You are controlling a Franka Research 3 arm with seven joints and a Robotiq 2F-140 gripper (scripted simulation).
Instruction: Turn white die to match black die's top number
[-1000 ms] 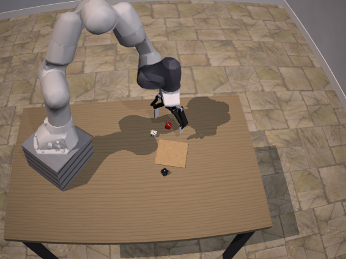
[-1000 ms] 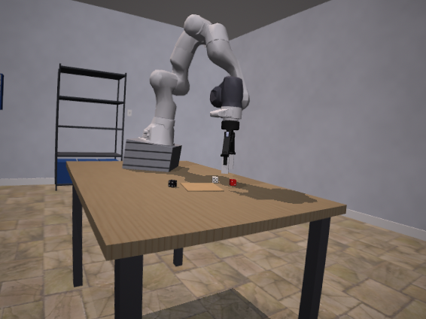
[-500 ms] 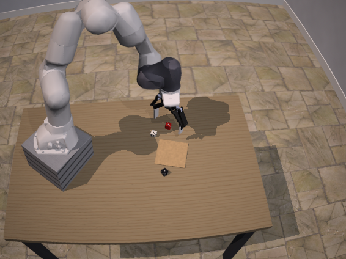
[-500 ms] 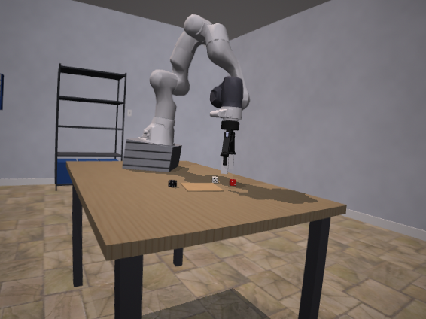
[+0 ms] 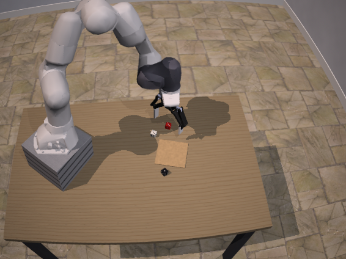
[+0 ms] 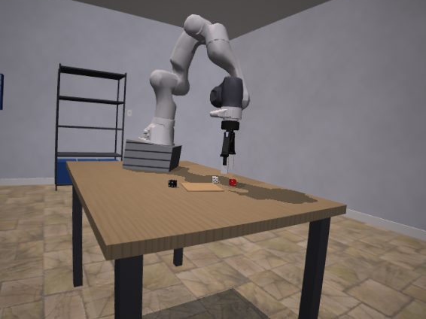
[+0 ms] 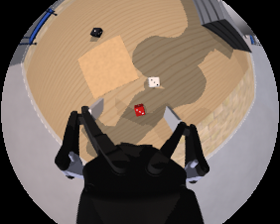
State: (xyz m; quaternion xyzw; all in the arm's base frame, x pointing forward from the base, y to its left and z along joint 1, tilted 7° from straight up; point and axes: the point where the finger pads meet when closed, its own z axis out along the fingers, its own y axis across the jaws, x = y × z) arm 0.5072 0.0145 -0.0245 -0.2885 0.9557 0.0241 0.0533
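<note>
The white die (image 5: 153, 133) (image 6: 215, 179) (image 7: 154, 82) lies on the bare table just off the far left corner of the tan mat (image 5: 172, 153) (image 6: 202, 186) (image 7: 106, 66). The black die (image 5: 164, 171) (image 6: 172, 183) (image 7: 96, 32) lies on the table at the mat's near side. A red die (image 5: 168, 125) (image 6: 232, 182) (image 7: 140, 110) lies on the table beyond the mat. My gripper (image 5: 168, 123) (image 6: 227, 167) (image 7: 134, 107) is open and empty. It hangs a little above the table, its fingers straddling the red die.
The arm's grey base block (image 5: 58, 157) (image 6: 150, 156) stands at the table's left side. A black shelf rack (image 6: 90, 124) stands on the floor behind the table.
</note>
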